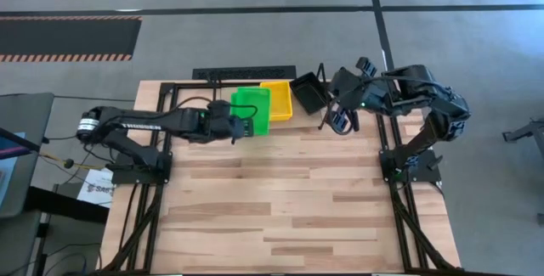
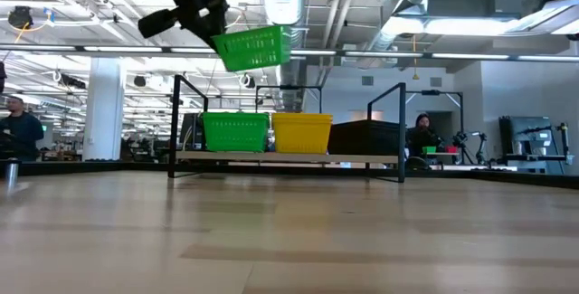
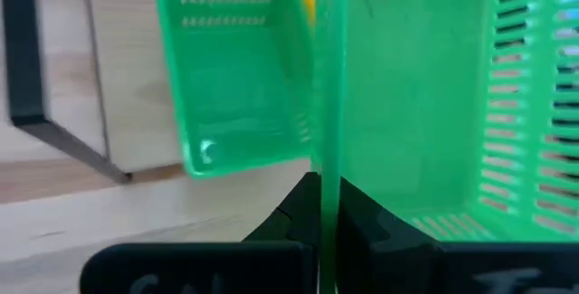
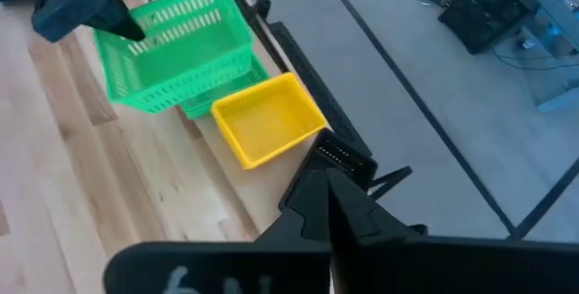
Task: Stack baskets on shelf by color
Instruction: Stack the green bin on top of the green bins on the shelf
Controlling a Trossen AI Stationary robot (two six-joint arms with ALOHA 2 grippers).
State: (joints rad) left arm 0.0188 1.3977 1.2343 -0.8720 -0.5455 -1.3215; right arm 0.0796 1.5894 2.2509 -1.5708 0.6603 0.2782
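Held closest to the left wrist camera, a green basket (image 3: 425,104) has its thin wall pinched between the left gripper (image 1: 242,126) and its two dark fingers (image 3: 362,217), which are clamped on that wall. This basket hangs tilted in the air above the shelf (image 2: 289,157), directly over a second green basket (image 2: 235,132) that sits on the board and looks empty. Just beside that one on the shelf stands a yellow basket (image 1: 277,100), also empty inside. Next along the shelf comes a black basket (image 1: 307,92), tipped at an angle. By the black basket, the right gripper (image 1: 337,121) has its fingers (image 4: 348,208) pressed together; nothing shows between them.
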